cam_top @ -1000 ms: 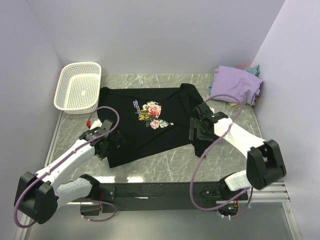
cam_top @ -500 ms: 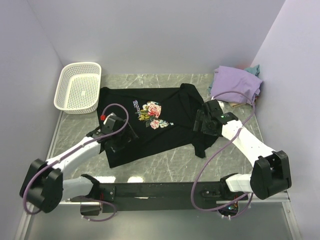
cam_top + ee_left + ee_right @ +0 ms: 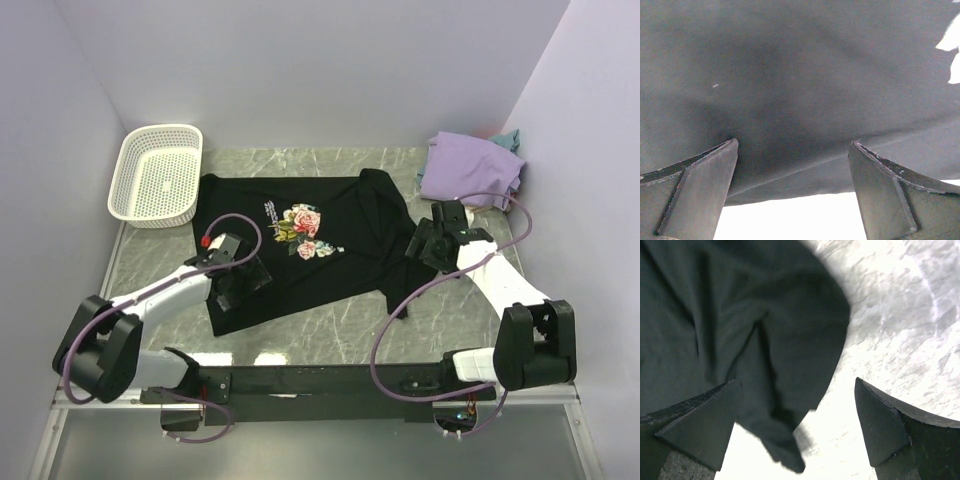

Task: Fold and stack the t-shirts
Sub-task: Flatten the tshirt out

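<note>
The black t-shirt (image 3: 300, 250) with a pink-rose print lies spread face up on the marble table. My left gripper (image 3: 243, 277) is open over its lower left part. In the left wrist view (image 3: 792, 142) black cloth (image 3: 800, 75) fills the frame, with the hem just past the fingertips. My right gripper (image 3: 424, 243) is open at the shirt's right edge. In the right wrist view (image 3: 796, 382) a rumpled fold of the black shirt (image 3: 740, 315) lies between the jaws, nearer the left finger. The lavender t-shirt (image 3: 468, 170) and the teal one (image 3: 510, 138) lie bunched at the back right.
A white perforated basket (image 3: 157, 175) stands at the back left, touching the shirt's far left corner. Bare marble table (image 3: 340, 320) shows in front of the shirt and to its right (image 3: 900, 315). Purple walls close in the back and sides.
My left gripper has moved right and farther onto the shirt's lower left. My right gripper has moved right and back, from the shirt's lower right edge to beside its right side.
</note>
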You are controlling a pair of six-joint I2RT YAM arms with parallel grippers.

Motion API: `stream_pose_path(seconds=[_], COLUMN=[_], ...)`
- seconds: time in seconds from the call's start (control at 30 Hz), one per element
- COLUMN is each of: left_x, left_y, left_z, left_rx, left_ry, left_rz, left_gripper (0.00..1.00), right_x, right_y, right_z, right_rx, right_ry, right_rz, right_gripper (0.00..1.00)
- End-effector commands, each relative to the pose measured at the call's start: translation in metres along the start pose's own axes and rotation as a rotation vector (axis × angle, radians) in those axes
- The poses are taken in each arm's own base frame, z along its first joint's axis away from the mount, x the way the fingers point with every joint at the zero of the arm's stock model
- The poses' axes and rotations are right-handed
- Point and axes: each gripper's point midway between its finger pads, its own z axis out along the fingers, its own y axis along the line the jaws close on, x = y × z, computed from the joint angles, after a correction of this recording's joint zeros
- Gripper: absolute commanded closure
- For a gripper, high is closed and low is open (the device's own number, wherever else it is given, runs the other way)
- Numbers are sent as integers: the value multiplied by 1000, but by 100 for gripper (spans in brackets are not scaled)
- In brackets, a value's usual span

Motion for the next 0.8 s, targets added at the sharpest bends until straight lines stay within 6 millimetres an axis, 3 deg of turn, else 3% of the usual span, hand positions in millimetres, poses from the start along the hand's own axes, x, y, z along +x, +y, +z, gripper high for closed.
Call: stream_pose_path(seconds=[0.0, 0.33, 0.6, 0.7, 0.77], left_x=[18, 5, -2, -6, -9], left_y=[76, 65, 62, 59, 56], left_z=[-11, -38, -33, -34, -34], left_rx=[-263, -147, -155, -144, -133], left_ry=[14, -47, -29, -38, -41], left_rz=[6, -110, -81, -81, -85], left_gripper=[1, 1, 1, 1, 1], right_x=[-19, 8, 18, 20, 23], right_y=[-1, -4, -16, -16, -12], right_z=[-1, 23, 43, 49, 52], right_rx=[-12, -69, -39, -36, -57], right_ry=[-53, 57, 100, 105, 116], right_rz=[42, 78, 111, 111, 112], right_gripper=[0, 0, 0, 4, 12])
